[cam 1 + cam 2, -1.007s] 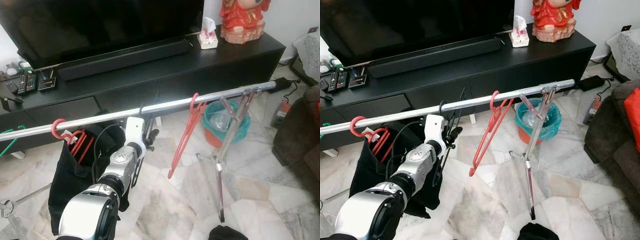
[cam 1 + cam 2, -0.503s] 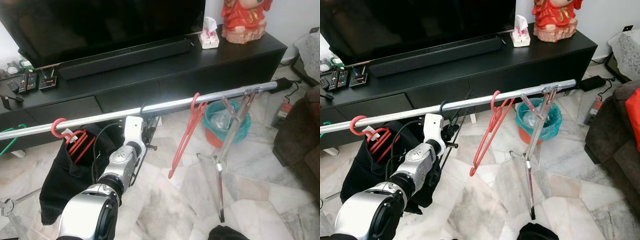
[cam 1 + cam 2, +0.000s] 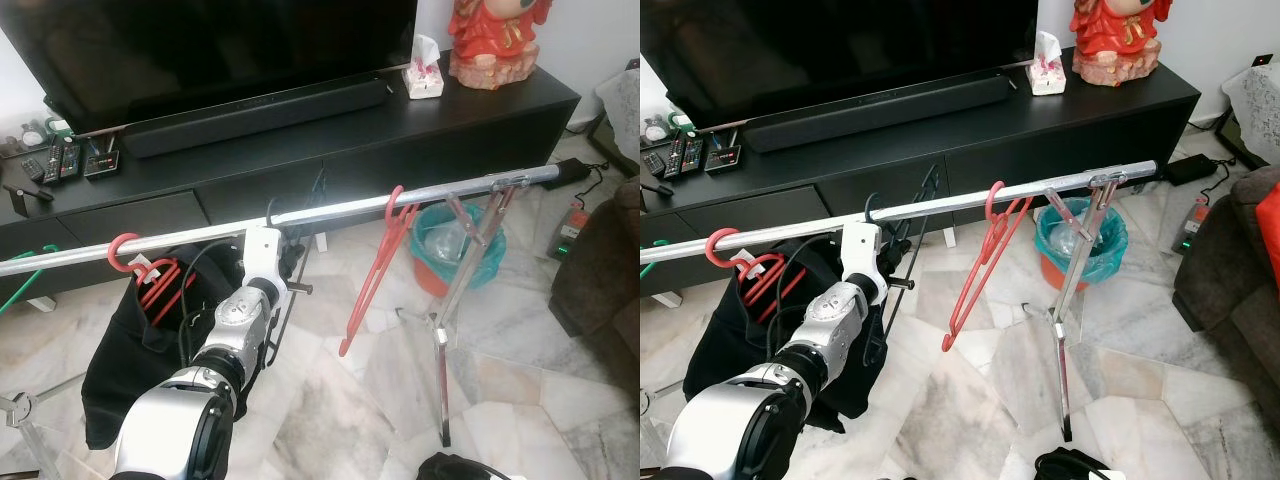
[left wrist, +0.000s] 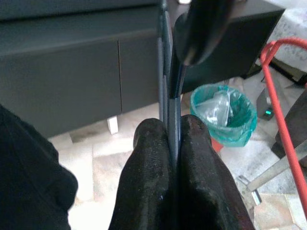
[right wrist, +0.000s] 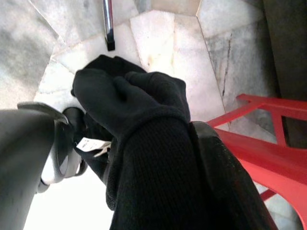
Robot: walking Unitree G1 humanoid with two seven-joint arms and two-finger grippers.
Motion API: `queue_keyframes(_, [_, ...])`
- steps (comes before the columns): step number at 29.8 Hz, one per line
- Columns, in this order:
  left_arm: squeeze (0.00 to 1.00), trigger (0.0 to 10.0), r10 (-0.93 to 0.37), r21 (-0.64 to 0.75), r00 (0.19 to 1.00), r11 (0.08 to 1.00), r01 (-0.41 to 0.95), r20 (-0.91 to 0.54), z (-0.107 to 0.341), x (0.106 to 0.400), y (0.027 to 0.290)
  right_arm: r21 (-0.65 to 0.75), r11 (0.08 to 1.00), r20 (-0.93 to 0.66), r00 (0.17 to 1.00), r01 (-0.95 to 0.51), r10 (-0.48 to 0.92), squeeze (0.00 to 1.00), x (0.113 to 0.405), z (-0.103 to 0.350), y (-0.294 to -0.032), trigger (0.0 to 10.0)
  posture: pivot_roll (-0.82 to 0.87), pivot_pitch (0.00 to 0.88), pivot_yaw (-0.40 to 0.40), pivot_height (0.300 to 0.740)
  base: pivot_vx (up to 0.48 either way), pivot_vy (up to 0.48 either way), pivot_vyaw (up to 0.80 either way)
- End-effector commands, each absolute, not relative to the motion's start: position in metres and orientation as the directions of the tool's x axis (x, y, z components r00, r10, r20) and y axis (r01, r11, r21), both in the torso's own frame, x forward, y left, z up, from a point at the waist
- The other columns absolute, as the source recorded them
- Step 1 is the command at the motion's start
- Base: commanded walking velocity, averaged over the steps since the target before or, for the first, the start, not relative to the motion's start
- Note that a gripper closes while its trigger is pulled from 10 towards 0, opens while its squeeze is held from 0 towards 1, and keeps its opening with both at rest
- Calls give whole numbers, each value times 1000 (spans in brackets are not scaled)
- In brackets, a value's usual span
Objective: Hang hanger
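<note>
The left hand is raised to the silver rail of the clothes rack, and in the left wrist view I see its two black fingers pressed together on the thin dark bar of a black hanger. The hook of that hanger sits over the rail just left of the rail's middle, and its frame hangs below, beside the hand's white wrist housing.

Further right on the same rail hangs a red hanger, tilted, its lower end swinging toward the near left. At the left end of the rail, another red hanger hangs with a black garment on it that drapes toward the marble floor.

The rail rests at its right end on a folding metal stand. Behind that stand, on the floor, is a bin lined with a teal bag.

Beyond the rack stands a long black TV desk carrying a television, a soundbar, remote controls at the left, a tissue box and a red figurine at the right.

The right hand is seen in its wrist view closed on a black knitted garment over the floor, with a red frame beside it.
</note>
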State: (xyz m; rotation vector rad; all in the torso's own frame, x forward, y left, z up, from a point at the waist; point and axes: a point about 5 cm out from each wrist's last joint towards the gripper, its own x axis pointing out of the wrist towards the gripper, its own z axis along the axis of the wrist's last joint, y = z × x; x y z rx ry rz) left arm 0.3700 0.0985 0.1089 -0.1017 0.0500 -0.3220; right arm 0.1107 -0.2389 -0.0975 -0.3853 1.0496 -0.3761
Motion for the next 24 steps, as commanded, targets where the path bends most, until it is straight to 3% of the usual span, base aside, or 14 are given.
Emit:
queue_keyframes(1, [0, 10000, -310, -76, 951, 948, 309, 9, 110, 368, 112, -467, 879, -772, 439, 98, -459, 0, 108, -100, -234, 10000, -116, 32, 97, 740, 0, 0, 0])
queue_keyframes(13, [0, 10000, -310, 24, 950, 950, 311, -27, 73, 335, 152, -457, 886, -778, 449, 78, -440, 0, 117, -98, -233, 10000, -84, 0, 93, 740, 0, 0, 0])
queue_keyframes(24, [0, 10000, -322, 22, 917, 942, 336, -236, 22, 297, 162, -446, 892, -785, 448, 68, -427, 0, 123, -97, -234, 10000, -74, 0, 93, 740, 0, 0, 0])
